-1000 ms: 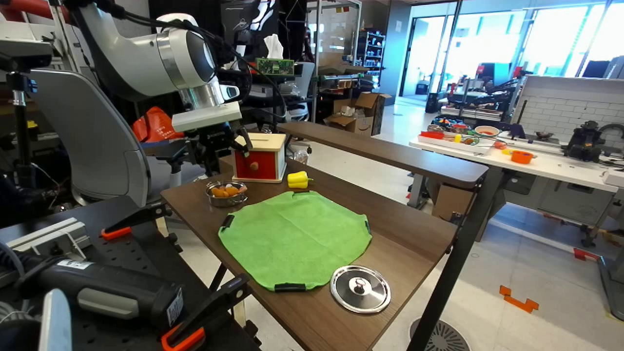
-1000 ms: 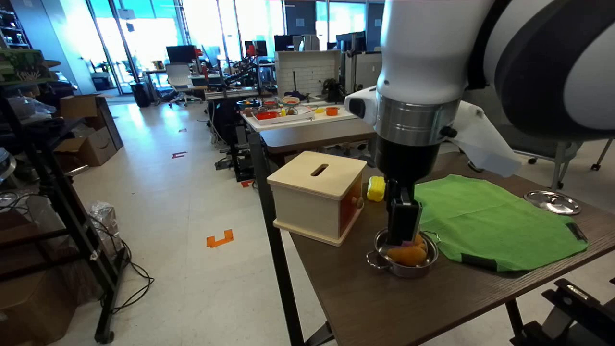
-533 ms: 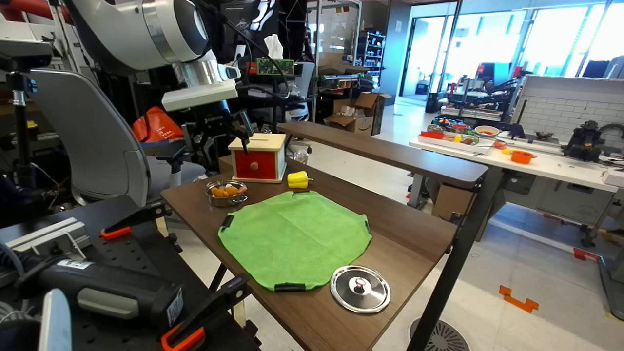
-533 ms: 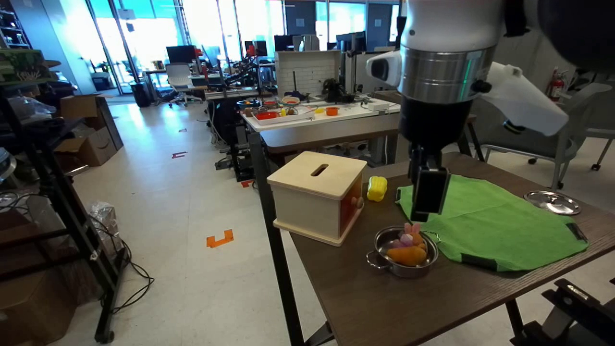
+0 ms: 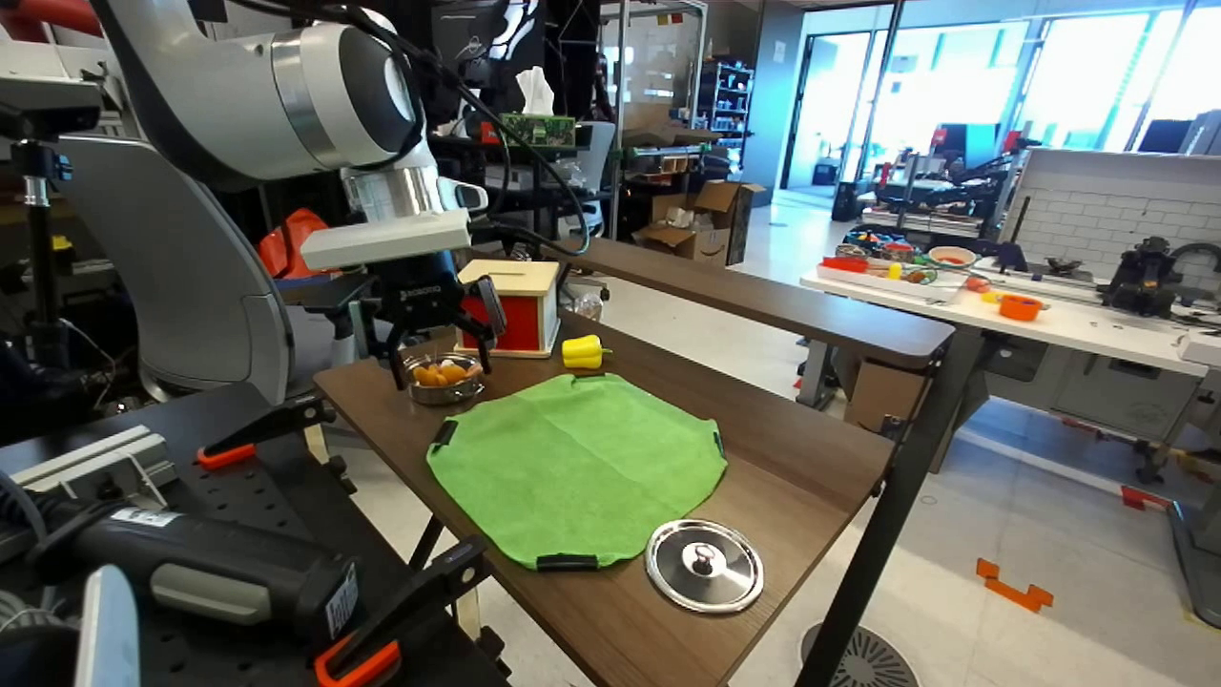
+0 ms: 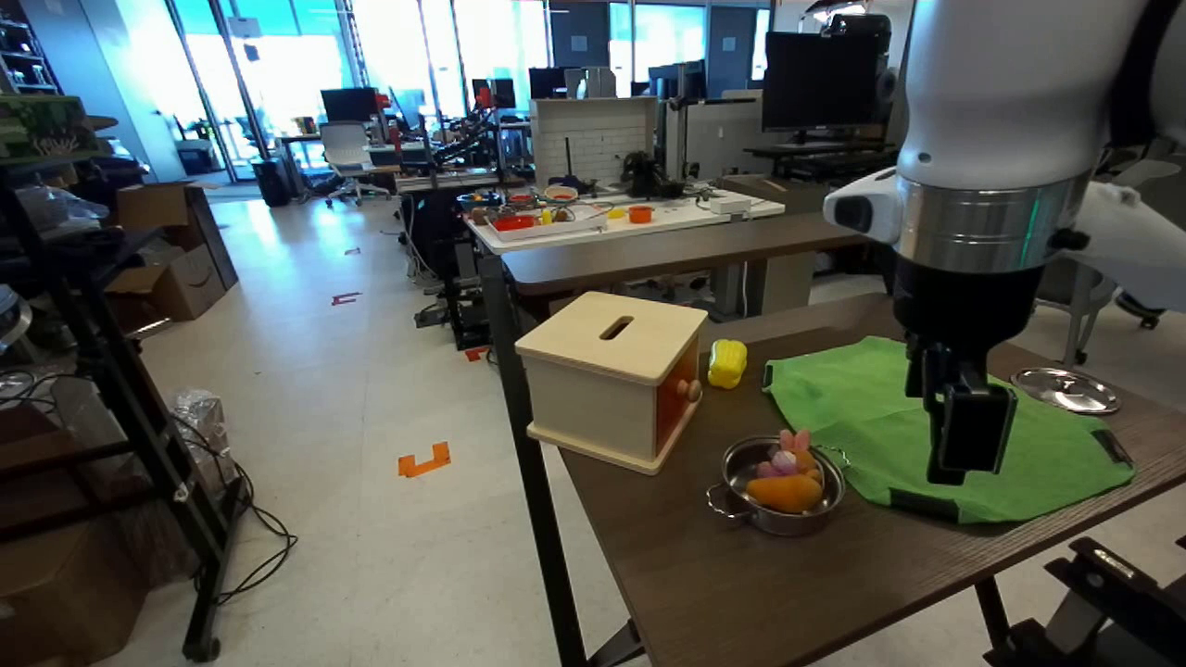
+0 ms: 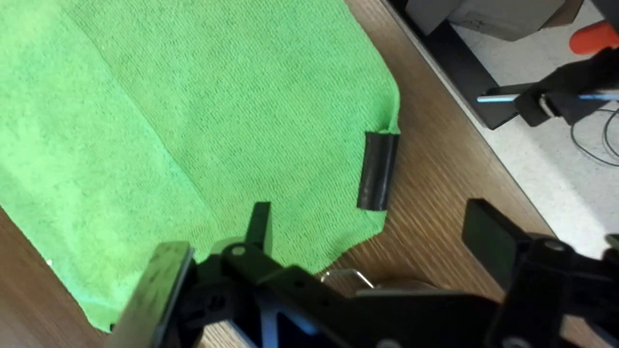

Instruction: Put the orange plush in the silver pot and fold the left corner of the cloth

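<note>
You have the black two-finger gripper (image 7: pixel 368 215) spread wide near the green fabric cloth (image 5: pixel 577 468); the orange plush (image 6: pixel 786 493) lies in the round silver metal pot (image 6: pixel 786 526).

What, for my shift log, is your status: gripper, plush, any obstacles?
Gripper open, holding nothing. Orange plush in silver pot. Green cloth spread out. Pot close to its edge, possibly hindering a fold there.

The gripper (image 6: pixel 964 459) is about as high as half a second ago. In an exterior view, it shows farther right of the silver pot (image 6: pixel 788 525), uncovering a black screen (image 6: pixel 820 81).
</note>
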